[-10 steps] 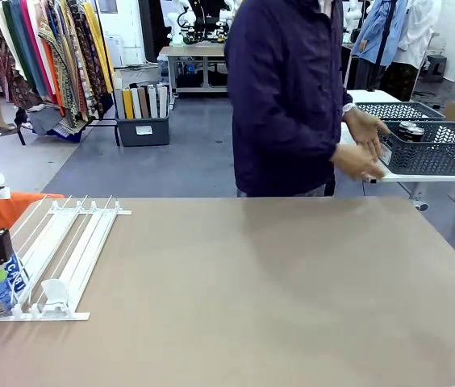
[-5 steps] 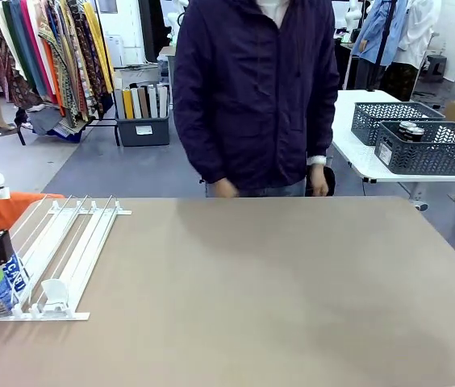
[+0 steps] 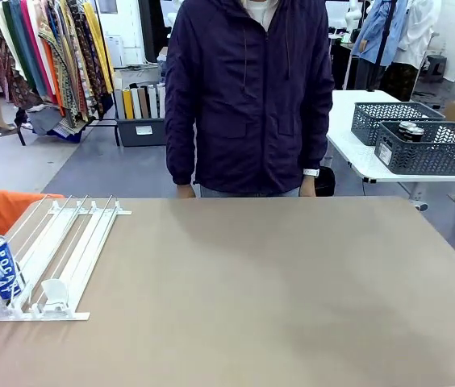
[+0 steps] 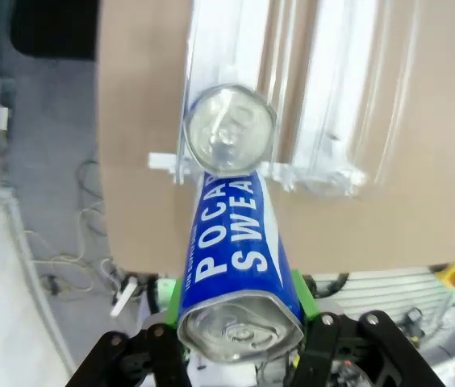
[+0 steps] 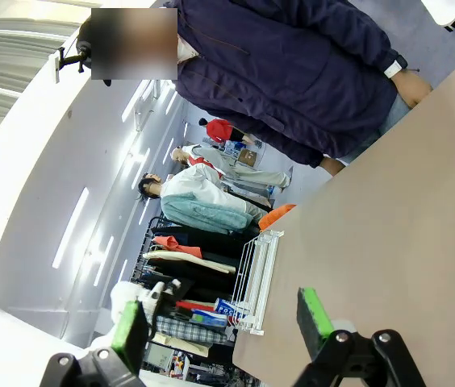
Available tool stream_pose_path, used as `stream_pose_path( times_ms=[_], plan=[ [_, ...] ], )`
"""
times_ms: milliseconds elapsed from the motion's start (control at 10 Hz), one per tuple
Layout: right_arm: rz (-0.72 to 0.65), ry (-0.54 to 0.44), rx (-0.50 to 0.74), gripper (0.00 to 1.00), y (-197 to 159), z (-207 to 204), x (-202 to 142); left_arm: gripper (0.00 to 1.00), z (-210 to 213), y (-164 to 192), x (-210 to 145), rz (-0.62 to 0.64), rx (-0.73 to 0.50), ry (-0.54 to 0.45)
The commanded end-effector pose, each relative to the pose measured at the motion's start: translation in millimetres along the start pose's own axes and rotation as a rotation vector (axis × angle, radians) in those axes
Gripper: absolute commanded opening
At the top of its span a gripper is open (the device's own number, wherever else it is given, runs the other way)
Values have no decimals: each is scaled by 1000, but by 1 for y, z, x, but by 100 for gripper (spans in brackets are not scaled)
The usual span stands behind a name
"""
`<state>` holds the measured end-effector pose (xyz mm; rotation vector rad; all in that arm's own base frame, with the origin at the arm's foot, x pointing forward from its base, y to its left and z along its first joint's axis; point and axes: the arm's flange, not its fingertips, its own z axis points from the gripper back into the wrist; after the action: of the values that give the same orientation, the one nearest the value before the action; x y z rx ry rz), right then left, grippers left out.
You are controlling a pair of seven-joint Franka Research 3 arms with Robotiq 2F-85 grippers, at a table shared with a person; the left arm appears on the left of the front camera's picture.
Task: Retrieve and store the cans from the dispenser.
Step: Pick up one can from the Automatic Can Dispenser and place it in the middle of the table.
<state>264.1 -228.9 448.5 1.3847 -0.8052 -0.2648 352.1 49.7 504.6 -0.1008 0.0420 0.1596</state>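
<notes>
Clamping a glossy blue cylindrical can (image 4: 235, 250), the left end effector (image 4: 238, 297) hangs, apparently, above the railed dispenser (image 4: 328, 89).

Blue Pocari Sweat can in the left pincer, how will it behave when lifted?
The small blue aluminium Pocari Sweat can looks rigid, though its thin wall may dent if squeezed hard. Its glossy round side could slip or twist between the left pincer's green pads. It seems to lean in the front view but is held nearly upright, so set down like that it would probably stay standing.
</notes>
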Motion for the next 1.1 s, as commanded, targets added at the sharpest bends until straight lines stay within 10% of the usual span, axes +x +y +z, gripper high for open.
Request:
stream_pose_path(
  times_ms=[0,400,1000],
  plan=[
    [-17,-22,19,100,6,-3,4,0,67,0,-33,-7,-19,-97],
    [-17,-22,19,100,6,-3,4,0,149,-2,-82,-20,-24,-311],
    [-17,-22,19,100,6,-3,4,0,152,-5,-89,-33,-18,-272]
  ],
)
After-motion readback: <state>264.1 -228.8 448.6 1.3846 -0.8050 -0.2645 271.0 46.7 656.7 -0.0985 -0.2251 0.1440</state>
